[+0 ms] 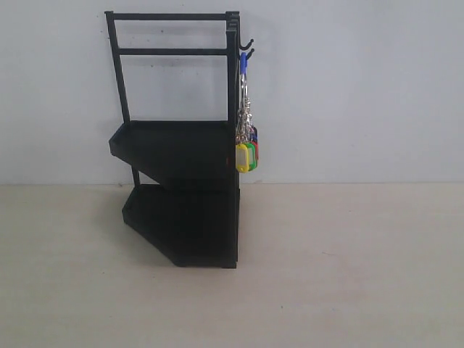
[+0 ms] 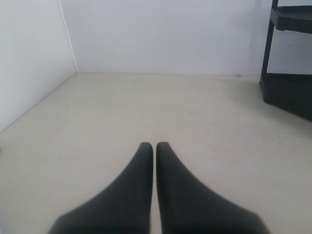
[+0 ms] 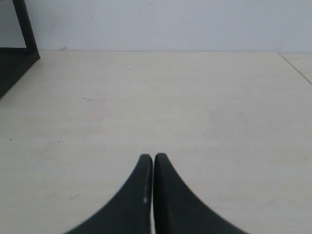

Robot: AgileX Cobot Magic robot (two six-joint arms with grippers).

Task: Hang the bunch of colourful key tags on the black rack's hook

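Left gripper (image 2: 154,145) and right gripper (image 3: 153,157) both clenched empty above the table (image 3: 204,97); key bunch (image 1: 246,151) on the rack (image 1: 181,152)'s hook (image 1: 249,46).

Colourful key tag bunch (image 1: 246,151) hung on black rack (image 1: 181,156)
Dangles by its blue loop from the side hook (image 1: 248,46), far beyond left gripper (image 2: 154,146) and right gripper (image 3: 153,157) jaws.

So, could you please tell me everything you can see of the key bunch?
The key bunch hangs from a small hook at the rack's upper right. A blue loop sits on top, silvery rings and chain below, then plastic tags: yellow, green and red show. It dangles straight beside the upper tray, well above the table.
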